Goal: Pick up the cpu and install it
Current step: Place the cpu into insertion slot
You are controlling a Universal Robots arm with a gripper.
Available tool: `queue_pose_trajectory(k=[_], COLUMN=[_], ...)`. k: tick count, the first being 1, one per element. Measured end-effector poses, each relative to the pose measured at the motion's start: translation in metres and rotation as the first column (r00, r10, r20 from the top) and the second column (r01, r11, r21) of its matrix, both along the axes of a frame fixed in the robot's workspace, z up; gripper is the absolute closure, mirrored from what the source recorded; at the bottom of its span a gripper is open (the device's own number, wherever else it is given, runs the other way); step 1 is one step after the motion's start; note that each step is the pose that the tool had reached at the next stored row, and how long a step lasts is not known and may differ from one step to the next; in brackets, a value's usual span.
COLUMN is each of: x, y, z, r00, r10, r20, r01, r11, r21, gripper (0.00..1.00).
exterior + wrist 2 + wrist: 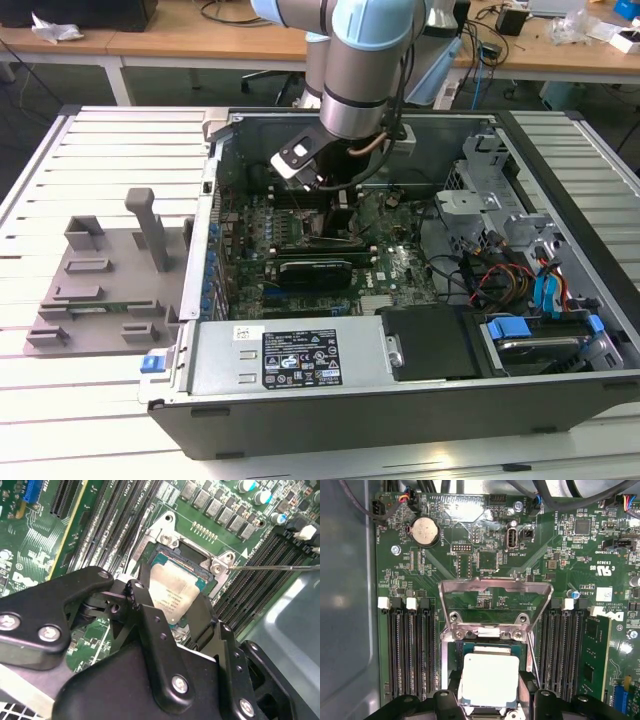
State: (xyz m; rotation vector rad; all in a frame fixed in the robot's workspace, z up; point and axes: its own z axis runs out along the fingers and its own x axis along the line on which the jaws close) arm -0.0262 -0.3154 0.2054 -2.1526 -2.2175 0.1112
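The arm's black two-fingered gripper [172,609] was clenched on the small flat square cpu with a silvery-grey metal top [490,677], one finger against each of two opposite edges. The chip sat directly over the open black square socket [492,647] on the green motherboard [570,555] and looked slightly tilted in the second wrist view. Whether it touched the socket bed I could not tell. The risk, as I judged it: a tilted or misaligned chip pressed down could bend the contacts, or it could slip from the fingers. Counted: one cpu, one socket, one raised silver metal load plate [495,584], one round silver coin battery [425,531]
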Motion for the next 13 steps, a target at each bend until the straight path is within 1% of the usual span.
queue_pose_trajectory(k=[4, 9, 13], x=[-0.0011, -0.0013, -0.0013], y=[0.0000, 0.0001, 0.0000], z=[-0.0007, -0.0023, -0.0040], r00=[0.9998, 0.9998, 0.9998], r10=[0.020, 0.022, 0.022], r20=[0.0001, 0.0003, 0.0000], r01=[-0.020, -0.022, -0.022], r11=[0.9998, 0.9997, 0.9997], r21=[0.0016, 0.0043, 0.0040], gripper=[0.47, 0.47, 0.47])
